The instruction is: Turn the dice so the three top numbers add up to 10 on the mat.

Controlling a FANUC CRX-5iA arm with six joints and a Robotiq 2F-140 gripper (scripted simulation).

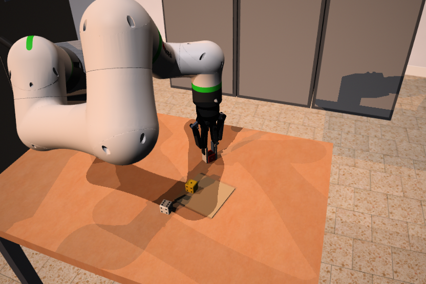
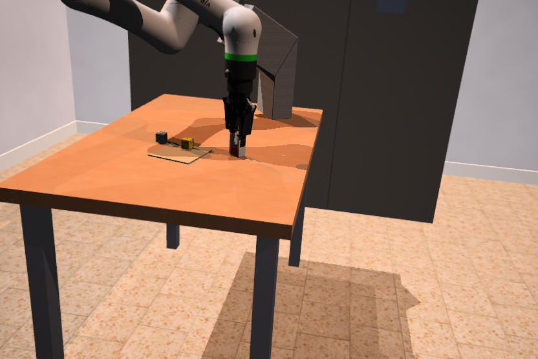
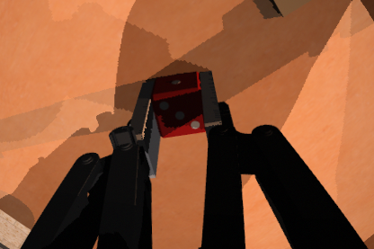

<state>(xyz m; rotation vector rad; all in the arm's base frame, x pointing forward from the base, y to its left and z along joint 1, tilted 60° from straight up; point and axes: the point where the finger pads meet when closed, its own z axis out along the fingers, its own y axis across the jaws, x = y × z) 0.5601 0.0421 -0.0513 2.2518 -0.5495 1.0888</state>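
My gripper [image 1: 210,156] points straight down and is shut on the red die [image 3: 178,109], low at the table top, off the mat on its far side. The red die also shows in the top and exterior views [image 1: 211,154] [image 2: 235,151]. The tan mat [image 1: 208,195] lies flat on the table. The white die [image 1: 165,206] lies on the bare table just left of the mat.
The arm's big white links [image 1: 103,78] hang over the table's left half. A grey box [image 2: 273,81] stands at the table's back edge behind the gripper. Cabinets [image 1: 292,33] stand beyond the table.
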